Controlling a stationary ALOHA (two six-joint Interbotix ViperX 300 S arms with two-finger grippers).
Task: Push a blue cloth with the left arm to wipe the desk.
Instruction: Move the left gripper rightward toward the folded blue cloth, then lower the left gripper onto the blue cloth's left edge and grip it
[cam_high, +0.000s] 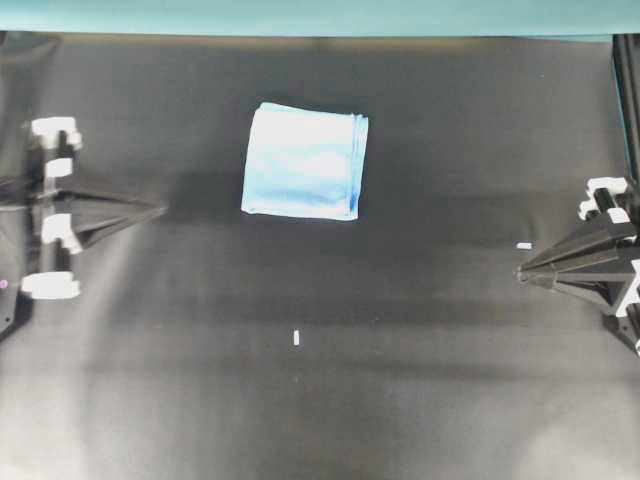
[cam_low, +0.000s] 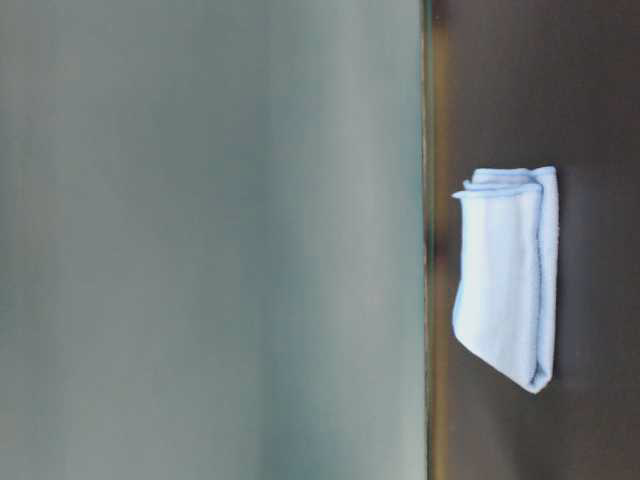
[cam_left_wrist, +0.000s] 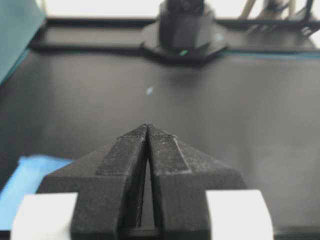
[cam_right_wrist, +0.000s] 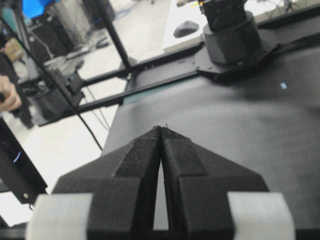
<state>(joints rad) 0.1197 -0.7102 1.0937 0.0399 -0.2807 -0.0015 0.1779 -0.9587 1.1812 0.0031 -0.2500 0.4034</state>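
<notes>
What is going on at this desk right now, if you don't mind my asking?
Nothing is being handled yet. A folded blue cloth lies untouched on the black desk, toward its far side. The left pincer is shut and sits off to the cloth's left, apart from it. The right pincer is also shut and holds nothing, parked at the right edge. The wipe has not begun.

- One light-blue folded microfibre cloth (cam_high: 305, 161) with darker stitched edges is counted.
- Two black pointed two-finger grippers are counted: the left gripper (cam_high: 158, 209) and the right gripper (cam_high: 522, 270).
- Two tiny white marks (cam_high: 297, 338) are counted on one matte black desk (cam_high: 420, 380).
</notes>
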